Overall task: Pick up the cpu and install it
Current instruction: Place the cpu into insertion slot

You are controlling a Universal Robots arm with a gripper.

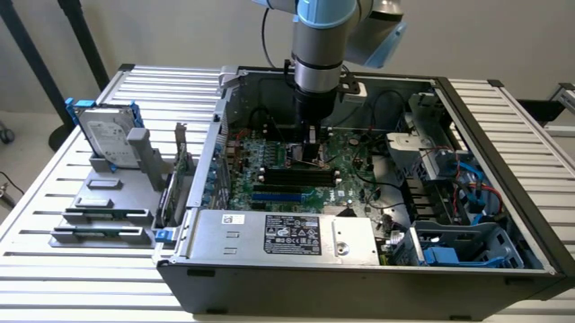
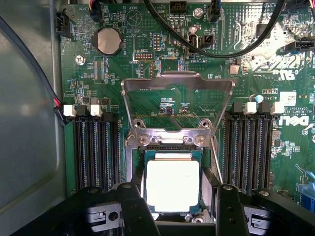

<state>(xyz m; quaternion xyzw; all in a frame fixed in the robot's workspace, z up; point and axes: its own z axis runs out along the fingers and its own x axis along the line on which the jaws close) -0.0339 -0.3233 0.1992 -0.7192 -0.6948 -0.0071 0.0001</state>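
1. Gripper (image 2: 180,191): my fingers (image 2: 133,206) are closed on the cpu's sides, holding it.
2. Cpu lies flat in the socket (image 2: 170,141); I judge placing done but for letting go.
3. Leaving calls for a straight lift, clear of the raised plate (image 2: 177,81).

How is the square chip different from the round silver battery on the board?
The cpu is square, the battery round. The cpu looks bigger than the battery. The cpu lies in the socket; the battery sits near the board's edge. Both are flat and silvery.
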